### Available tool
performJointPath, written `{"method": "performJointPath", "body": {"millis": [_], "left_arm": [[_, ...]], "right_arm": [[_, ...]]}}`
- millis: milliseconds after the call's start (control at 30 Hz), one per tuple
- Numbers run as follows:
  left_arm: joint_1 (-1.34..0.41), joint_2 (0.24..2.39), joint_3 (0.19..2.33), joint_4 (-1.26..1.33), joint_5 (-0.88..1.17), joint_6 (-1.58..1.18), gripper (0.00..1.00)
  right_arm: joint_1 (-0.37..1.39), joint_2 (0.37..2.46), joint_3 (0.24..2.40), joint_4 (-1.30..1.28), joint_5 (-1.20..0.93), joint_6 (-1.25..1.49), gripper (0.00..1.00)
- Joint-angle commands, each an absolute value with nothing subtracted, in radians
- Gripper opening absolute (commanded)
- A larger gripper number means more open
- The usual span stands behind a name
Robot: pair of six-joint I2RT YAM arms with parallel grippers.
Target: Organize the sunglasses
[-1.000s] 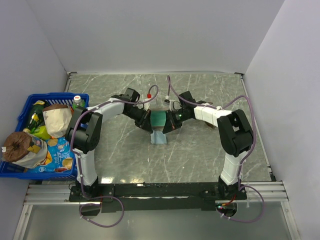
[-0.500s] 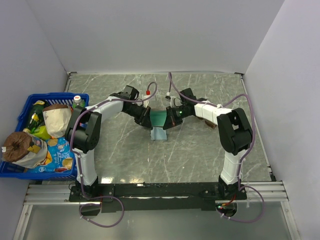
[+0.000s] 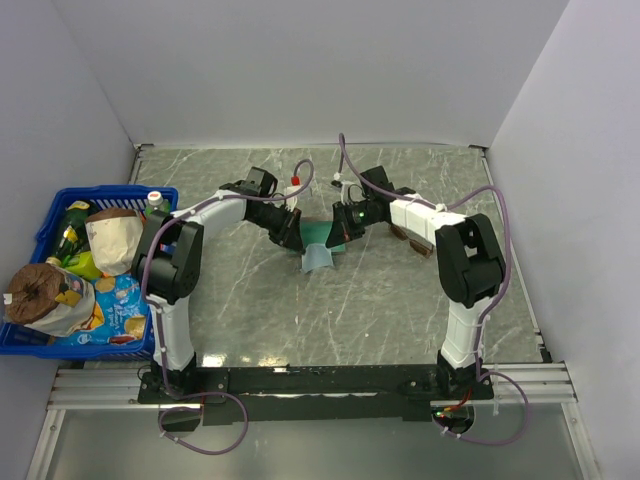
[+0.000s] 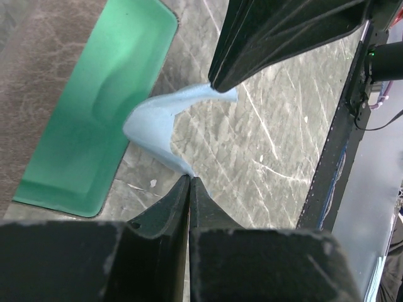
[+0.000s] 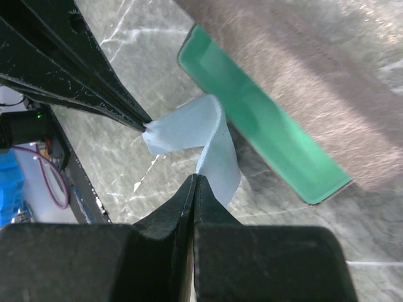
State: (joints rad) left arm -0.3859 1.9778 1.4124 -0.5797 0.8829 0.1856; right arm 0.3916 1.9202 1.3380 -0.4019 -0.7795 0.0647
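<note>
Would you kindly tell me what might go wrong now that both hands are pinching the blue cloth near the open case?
1. The left hand and right hand each pinch only a thin edge of the cloth, so it may slip free.
2. Their tips sit close together and might collide.
3. The cloth hangs curled, so it could land bunched against the case.

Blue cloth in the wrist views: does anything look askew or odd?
The light blue cloth is not lying flat: the left gripper and the right gripper each pinch an edge, so it arches in a curled loop beside the open case. Nothing looks spilled or damaged.
</note>
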Motion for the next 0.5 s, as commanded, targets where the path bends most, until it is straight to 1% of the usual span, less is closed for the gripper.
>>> {"method": "performJointPath", "body": {"millis": [0,467], "left_arm": [[-0.379,1.993,1.457,-0.551,0.884,0.178,0.08],[-0.357,2.005,1.486,-0.528,0.859,0.173,0.08]], "right_arm": [[0.377,1.937,1.390,-0.425,-0.764,0.048,0.00],[0.357,1.976,1.437,-0.442,-0.742,0.018,0.00]]}}
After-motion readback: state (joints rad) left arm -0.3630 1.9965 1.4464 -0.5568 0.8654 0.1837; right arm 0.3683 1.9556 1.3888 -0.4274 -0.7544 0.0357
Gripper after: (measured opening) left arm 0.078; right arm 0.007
